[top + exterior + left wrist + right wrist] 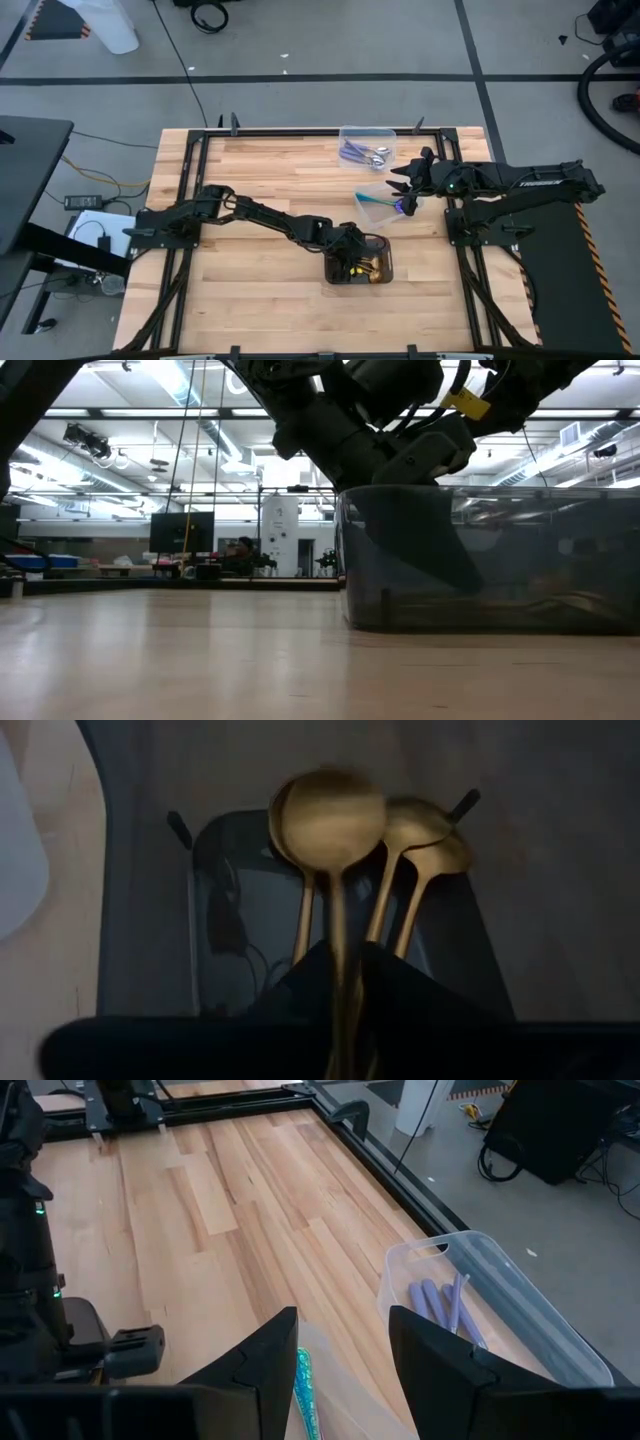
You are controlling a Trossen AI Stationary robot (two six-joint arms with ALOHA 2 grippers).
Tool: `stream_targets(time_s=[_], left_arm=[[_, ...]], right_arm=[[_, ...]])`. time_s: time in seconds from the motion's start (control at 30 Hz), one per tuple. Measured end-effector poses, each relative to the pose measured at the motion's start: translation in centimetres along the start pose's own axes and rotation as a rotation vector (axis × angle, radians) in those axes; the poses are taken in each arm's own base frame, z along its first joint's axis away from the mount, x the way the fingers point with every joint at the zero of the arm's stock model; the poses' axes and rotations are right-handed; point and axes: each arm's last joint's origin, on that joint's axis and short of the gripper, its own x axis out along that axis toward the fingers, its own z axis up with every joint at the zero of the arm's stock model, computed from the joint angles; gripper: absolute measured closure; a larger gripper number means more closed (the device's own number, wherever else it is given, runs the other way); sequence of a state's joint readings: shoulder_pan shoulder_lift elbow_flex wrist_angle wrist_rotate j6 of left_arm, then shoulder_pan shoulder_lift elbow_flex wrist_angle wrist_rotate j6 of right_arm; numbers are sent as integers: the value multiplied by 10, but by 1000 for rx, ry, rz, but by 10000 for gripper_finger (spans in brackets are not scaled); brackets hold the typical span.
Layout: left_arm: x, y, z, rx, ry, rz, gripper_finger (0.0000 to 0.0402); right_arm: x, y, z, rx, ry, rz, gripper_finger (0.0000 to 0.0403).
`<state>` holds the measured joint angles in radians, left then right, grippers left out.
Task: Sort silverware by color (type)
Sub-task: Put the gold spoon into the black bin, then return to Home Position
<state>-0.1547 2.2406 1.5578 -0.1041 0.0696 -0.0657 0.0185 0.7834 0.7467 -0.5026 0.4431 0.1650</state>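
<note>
Item 1, nearest: my left jaws [352,250], lowered into the dark tray [384,278] at the near middle of the worktop [260,300]. In the left wrist view a gold spoon [330,820] stands between the two dark fingers [420,1005], bowl away from the camera; whether the jaws pinch it or have let go, I cannot tell. Three more gold spoons [425,835] lie just beside it on the tray floor. From above, gold pieces [368,268] show in the tray next to my left wrist. The low view shows the tray wall [500,550] with my left arm reaching in from above.

Item 2, farther back and to the right: my right jaws [403,192], hanging over a clear tub [372,200] that holds iridescent teal utensils [380,199]. The right wrist view shows both fingers [265,1360] well spread, nothing between them, with one teal handle [305,1385] lying in the tub below the gap.

Item 3, farthest: a second clear tub [366,132] near the far edge of the worktop, holding the lilac-handled silver spoons [362,153]. The right wrist view shows their lilac handles [440,1305] lying side by side against the tub wall [560,1345].

Item 4: bare wood planks over the rest of the worktop, black frame rails [300,131] around the edge.
</note>
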Motion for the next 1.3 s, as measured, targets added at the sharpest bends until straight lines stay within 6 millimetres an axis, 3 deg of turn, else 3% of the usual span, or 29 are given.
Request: stream_targets(time_s=[0.2, 0.43, 0.67, 1.1, 1.3], left_arm=[[-4, -1, 3, 0, -5, -1, 283], [-40, -4, 30, 59, -97, 42, 273], [-79, -3, 50, 104, -162, 79, 272], [-143, 16, 38, 53, -325, 120, 272], [-176, 21, 17, 42, -439, 134, 272]], right_arm=[[0, 0, 0, 0, 0, 0, 234], [-1, 3, -1, -4, -3, 36, 234], [-17, 0, -10, 2, -158, 81, 234], [-50, -20, -37, 108, -513, 165, 263], [-57, -27, -53, 142, -610, 194, 287]])
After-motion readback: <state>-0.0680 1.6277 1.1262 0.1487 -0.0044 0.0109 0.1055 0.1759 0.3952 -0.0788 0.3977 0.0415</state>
